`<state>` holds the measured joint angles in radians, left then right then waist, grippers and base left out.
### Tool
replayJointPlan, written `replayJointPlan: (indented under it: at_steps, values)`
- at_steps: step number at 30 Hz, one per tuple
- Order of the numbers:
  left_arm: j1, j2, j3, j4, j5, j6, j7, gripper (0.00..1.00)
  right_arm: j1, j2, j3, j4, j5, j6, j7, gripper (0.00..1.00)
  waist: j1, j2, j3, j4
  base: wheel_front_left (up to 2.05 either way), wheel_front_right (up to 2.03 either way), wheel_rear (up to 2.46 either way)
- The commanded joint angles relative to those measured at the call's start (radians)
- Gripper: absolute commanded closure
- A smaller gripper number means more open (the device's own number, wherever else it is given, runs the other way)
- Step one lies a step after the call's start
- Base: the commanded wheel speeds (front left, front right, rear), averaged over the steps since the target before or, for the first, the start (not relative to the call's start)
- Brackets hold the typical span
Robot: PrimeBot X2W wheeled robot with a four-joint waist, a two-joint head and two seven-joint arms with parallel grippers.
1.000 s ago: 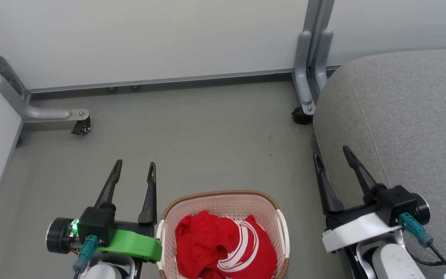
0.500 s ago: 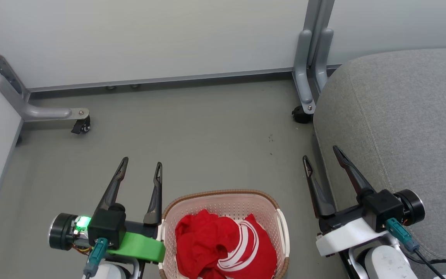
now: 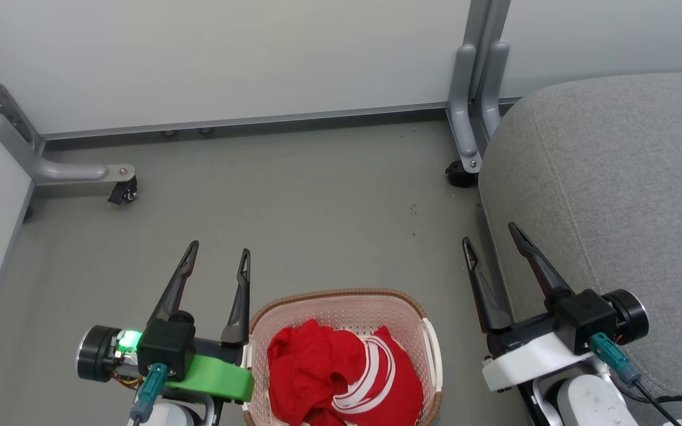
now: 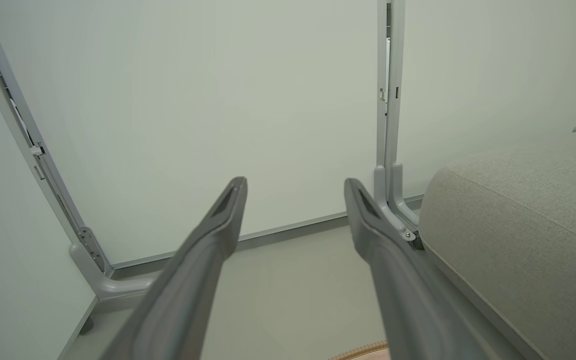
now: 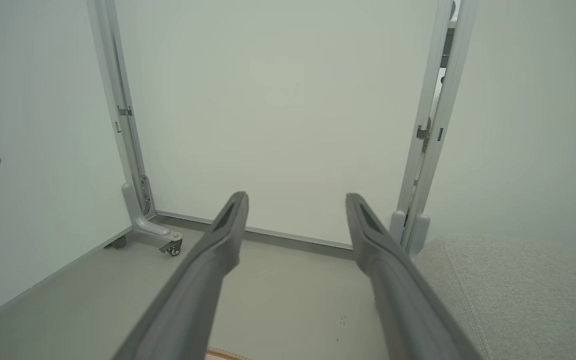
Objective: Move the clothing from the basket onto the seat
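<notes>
While the clothing lies in the basket on the grey floor, I see pale panels behind and the seat at right. My left gripper and right gripper both gape empty.

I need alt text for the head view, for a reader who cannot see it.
Red clothing lies in a cream basket on the floor, between the open left gripper and open right gripper; a grey seat stands at right.

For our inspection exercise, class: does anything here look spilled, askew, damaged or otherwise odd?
Nothing stands out. The clothing lies heaped inside the upright basket, none over its rim; the seat looks intact. The left end effector and right end effector are open, empty. Only a few dark specks mark the floor.
</notes>
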<state>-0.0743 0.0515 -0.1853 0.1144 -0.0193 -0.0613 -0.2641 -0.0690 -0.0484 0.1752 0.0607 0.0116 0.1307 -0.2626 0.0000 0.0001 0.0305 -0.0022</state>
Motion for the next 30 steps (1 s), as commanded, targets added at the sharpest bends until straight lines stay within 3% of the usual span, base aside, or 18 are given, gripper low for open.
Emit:
replayJointPlan:
  at_steps: [1, 13, 22, 30]
  values:
    - [-0.017, 0.001, 0.003, 0.003, 0.004, -0.002, -0.001, 0.0, -0.013, -0.004, 0.002, -0.001, 0.004, 0.0, -0.003, 0.0, 0.0, -0.0001, 0.001, -0.001, 0.0, 0.0, 0.0]
    - [-0.014, 0.0, -0.015, 0.008, -0.001, -0.002, -0.001, 0.0, -0.013, -0.004, -0.004, -0.008, -0.003, 0.0, -0.003, 0.0, 0.0, -0.0001, 0.033, -0.006, 0.0, 0.0, 0.0]
    - [-0.069, 0.0, -0.054, 0.049, -0.003, -0.015, 0.0, 0.0, -0.062, -0.004, -0.048, -0.023, 0.03, 0.0, -0.003, 0.0, 0.0, -0.0001, 0.147, -0.008, 0.0, 0.0, 0.0]
    - [-0.197, 0.009, -0.144, 0.157, 0.044, -0.045, 0.0, 0.0, -0.154, -0.003, -0.123, -0.072, 0.065, 0.0, -0.003, 0.0, 0.0, -0.0001, 0.326, -0.024, 0.0, 0.0, 0.0]
